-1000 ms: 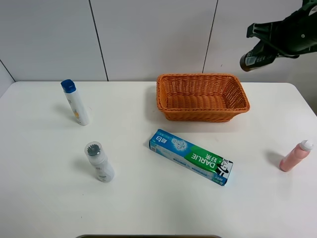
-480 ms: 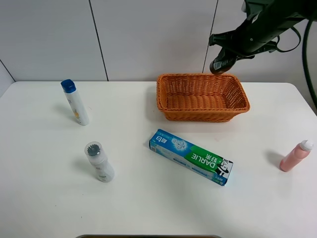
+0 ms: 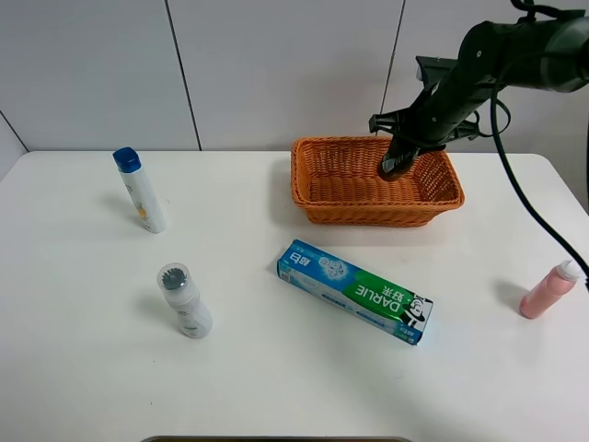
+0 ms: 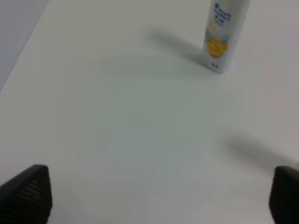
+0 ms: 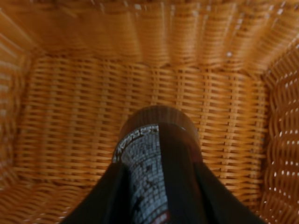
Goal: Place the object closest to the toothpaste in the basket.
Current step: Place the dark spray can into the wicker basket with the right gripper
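Bottle [image 3: 394, 166], dark and tilted, hangs just over the basket [image 3: 368, 214], clamped in the right gripper [image 3: 407, 145]. Let go at this slant, it could strike the wicker wall and bounce out.

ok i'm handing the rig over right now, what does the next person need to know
Right gripper: shut on the dark bottle, holding it over the floor of the basket. I cannot tell whether it touches.
Left gripper: open, empty, above the table near the white bottle with the orange print.
Toothpaste: flat on the table in front of the basket.
Done: dark bottle grasped and over the basket.
Left: lower it, open the right gripper, pull the arm clear.
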